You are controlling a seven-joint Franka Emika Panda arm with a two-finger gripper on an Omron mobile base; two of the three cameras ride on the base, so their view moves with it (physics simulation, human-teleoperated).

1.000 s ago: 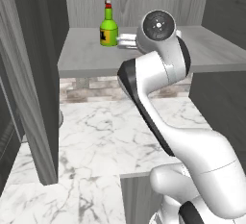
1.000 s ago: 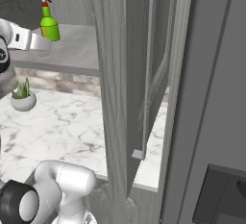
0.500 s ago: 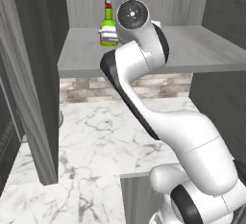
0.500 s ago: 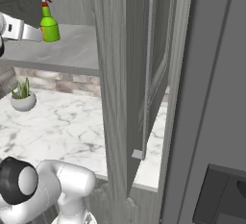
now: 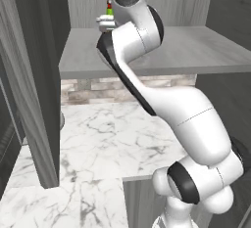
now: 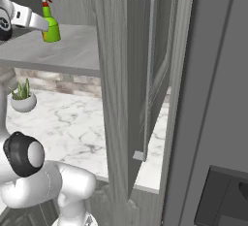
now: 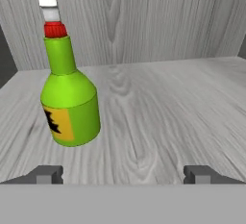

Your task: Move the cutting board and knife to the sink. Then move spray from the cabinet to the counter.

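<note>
Pincer (image 7: 123, 175) is spread wide, holding nothing — in the hand view its two tips (image 7: 44, 175) sit far apart at the bottom, low over the shelf (image 7: 168, 112) inside the cabinet (image 7: 144, 21).

Spray (image 7: 67, 88) stands upright on the shelf, ahead of the pincer and toward the left tip rather than centred between the two. Not touching either tip. Red collar and white top point up in the hand view; dark mark on a yellow patch shows low on the green body.

Left base view: arm is raised with the hand (image 5: 107, 24) reaching over the shelf (image 5: 196, 51), and the spray (image 5: 110, 6) is mostly hidden behind the arm — just the neck and top peek out beside the upper joint.

Right base view: spray (image 6: 50, 26) sits on the left of the shelf (image 6: 63, 50), well back from its front edge, with the hand (image 6: 26, 19) right beside it on the left. From this angle I cannot tell whether they touch.

Counter (image 5: 108, 139) lies below the shelf, white marble with grey veins, bare under the arm in the left base view. A small plant in a white pot (image 6: 23, 99) stands on the counter (image 6: 72, 128) at the back by the tiled wall. Cabinet door (image 6: 121, 74) hangs open with its long handle (image 6: 149, 70) facing the camera.
</note>
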